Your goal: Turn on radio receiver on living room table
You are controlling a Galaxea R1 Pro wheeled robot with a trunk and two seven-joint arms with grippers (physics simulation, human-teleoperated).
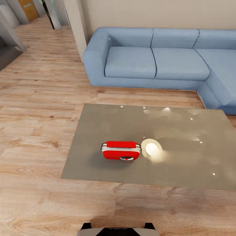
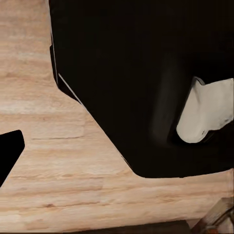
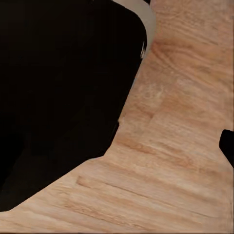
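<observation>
The red radio receiver (image 1: 121, 150) with white-silver trim stands upright on the glossy grey-taupe table (image 1: 98, 164), near its front left part, its round dark dial facing me. A bright light reflection lies on the tabletop just right of it. In the left wrist view a dark finger tip (image 2: 8, 152) pokes in at the frame edge over wood floor, beside my black body (image 2: 141, 83). Another dark finger tip (image 3: 227, 144) sits at the edge of the right wrist view, again over floor. Both are too cut off to judge their state.
A blue sectional sofa (image 1: 154, 60) runs behind the table and wraps round its right side. Light wood plank floor (image 1: 36, 108) spreads to the left and in front. A beige wall pillar (image 1: 77, 23) stands at the sofa's left end. My base edge (image 1: 118, 231) shows at the bottom.
</observation>
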